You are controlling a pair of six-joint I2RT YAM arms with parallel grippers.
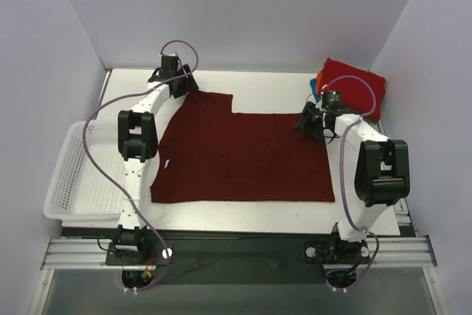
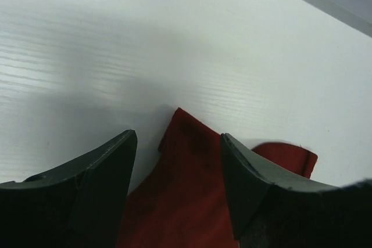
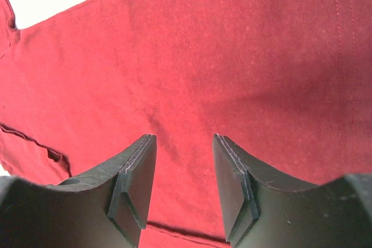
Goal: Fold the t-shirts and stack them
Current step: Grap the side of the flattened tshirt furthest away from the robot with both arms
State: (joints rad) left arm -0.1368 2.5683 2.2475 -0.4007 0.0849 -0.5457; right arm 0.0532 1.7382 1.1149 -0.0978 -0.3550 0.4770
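A dark maroon t-shirt (image 1: 243, 156) lies flat across the middle of the white desk (image 1: 273, 94). The left hand (image 2: 177, 143), fingers spread, is at its far left corner. The right hand (image 3: 184, 143), also spread, is over its right edge. Folded shirts (image 1: 358, 86) sit in the far right corner.

Plain pale grey walls (image 1: 243, 12) enclose a white rectangular tabletop (image 1: 273, 97) on three sides; a silver metal rail (image 1: 236, 250) runs along its near edge.

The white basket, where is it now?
In the top view, the white mesh basket sits at the table's left edge, just left of the left arm and maroon t-shirt.
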